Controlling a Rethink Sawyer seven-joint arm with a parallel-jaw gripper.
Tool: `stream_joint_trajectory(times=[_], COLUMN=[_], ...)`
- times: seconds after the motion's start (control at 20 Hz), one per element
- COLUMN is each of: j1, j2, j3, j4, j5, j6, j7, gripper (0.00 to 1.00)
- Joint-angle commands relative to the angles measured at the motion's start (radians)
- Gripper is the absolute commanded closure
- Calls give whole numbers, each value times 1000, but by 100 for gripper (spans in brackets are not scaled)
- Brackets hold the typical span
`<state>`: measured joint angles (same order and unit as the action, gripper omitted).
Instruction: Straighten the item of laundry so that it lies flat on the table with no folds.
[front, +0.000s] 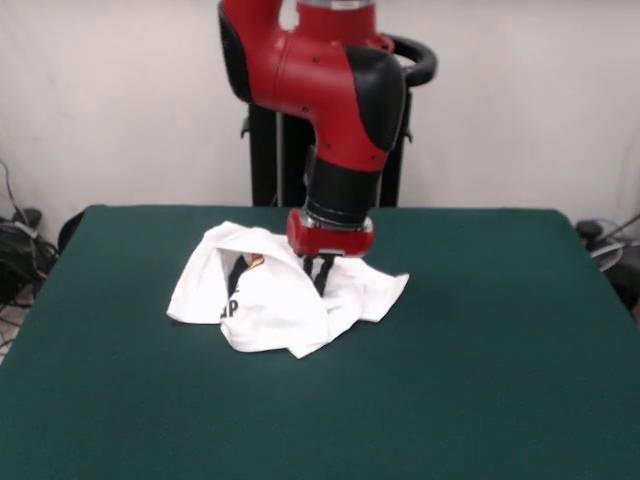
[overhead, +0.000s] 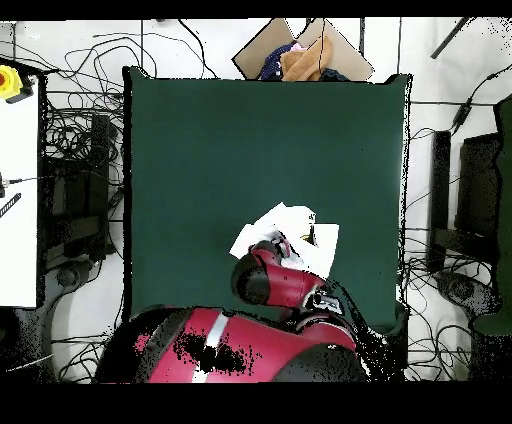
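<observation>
The item of laundry (front: 275, 300), a white T-shirt with black lettering and a bit of red-orange print showing, lies crumpled and folded over itself on the far middle of the dark green table (front: 480, 380). My gripper (front: 321, 275) hangs straight down from the red and black arm. Its dark fingers stand close together, pressed into the shirt's upper right part and pinching the cloth. In the overhead view the shirt (overhead: 292, 226) shows just above the arm's wrist, on the table (overhead: 250, 130); the arm hides the gripper there.
The robot's black pedestal (front: 265, 160) stands behind the table. A cardboard box with cloths (overhead: 300, 55) sits beyond the table's far edge in the overhead view. Cables (overhead: 70, 150) lie on the floor around the table.
</observation>
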<state>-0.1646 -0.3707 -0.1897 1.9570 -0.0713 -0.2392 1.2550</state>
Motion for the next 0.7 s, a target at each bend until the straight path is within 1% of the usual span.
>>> stream_joint_trajectory(times=[0.05,0.1,0.2,0.3,0.4,0.5,0.7], j1=[-53,-95,-168,-189,-174,-161,-161], j2=[113,114,93,25,-71,-151,-254], j3=[18,66,154,194,191,177,187], j4=[-124,-130,-109,-51,11,69,146], j5=[58,39,8,0,5,32,73], j6=[-24,21,116,184,207,215,228], j7=[221,209,185,180,197,237,301], gripper=[100,100,100,100,100,100,100])
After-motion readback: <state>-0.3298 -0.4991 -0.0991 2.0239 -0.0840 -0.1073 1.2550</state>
